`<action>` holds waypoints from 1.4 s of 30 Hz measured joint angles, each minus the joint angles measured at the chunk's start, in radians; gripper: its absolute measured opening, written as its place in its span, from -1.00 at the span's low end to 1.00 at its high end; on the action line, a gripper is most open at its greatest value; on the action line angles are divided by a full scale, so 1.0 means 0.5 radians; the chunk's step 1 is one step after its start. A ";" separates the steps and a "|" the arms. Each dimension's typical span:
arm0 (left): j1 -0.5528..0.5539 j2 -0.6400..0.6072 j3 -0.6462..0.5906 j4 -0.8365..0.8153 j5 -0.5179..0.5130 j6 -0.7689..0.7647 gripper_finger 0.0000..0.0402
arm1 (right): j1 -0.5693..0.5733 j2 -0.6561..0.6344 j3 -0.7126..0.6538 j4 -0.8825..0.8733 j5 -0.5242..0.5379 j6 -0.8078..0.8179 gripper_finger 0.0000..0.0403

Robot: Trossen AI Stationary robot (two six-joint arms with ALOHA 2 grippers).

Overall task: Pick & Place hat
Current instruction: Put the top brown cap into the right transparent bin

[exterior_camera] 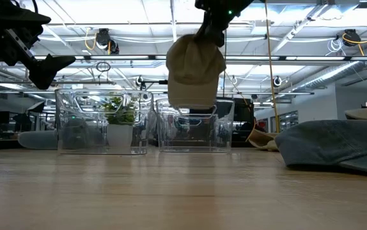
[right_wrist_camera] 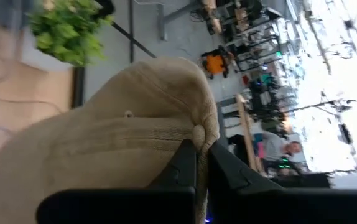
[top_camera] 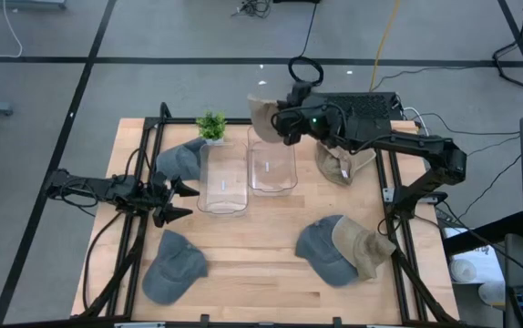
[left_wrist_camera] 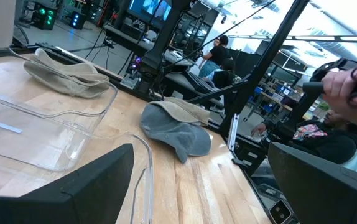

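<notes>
Light came from long lamps on the ceiling (exterior_camera: 171, 61), which glowed white in the low view. That view was bright up high and darker down low, where the wooden counter (exterior_camera: 171, 191) looked brown and a bit fuzzy close to the camera. The tan hat (exterior_camera: 193, 67) there was dim against the lamps. From above, the light was soft and even, and shadows on the counter (top_camera: 261, 264) were faint. The clear boxes (top_camera: 248, 173) showed small shiny spots. In the right wrist view, the hat (right_wrist_camera: 104, 149) and the green plant (right_wrist_camera: 69, 28) were blurry, and the far side was washed out white. The left wrist view had dark, fuzzy fingers (left_wrist_camera: 91, 186) up close.
</notes>
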 joint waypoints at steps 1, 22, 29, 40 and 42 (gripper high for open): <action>0.000 0.000 0.000 0.000 0.000 0.000 0.90 | 0.000 0.000 -0.015 0.003 -0.025 0.021 -1.00; 0.000 0.000 0.000 0.001 0.000 0.000 0.90 | -0.137 0.295 -0.142 0.081 -0.196 0.254 -1.00; 0.000 0.000 0.000 0.000 0.000 0.000 0.90 | -0.149 0.296 -0.320 0.220 -0.284 0.216 -0.79; 0.000 0.000 0.000 0.000 0.000 0.000 0.90 | -0.143 0.213 -0.334 0.269 -0.269 0.105 0.02; 0.000 0.000 0.000 0.000 0.000 0.000 0.90 | -0.138 0.197 -0.334 0.261 -0.171 0.133 0.14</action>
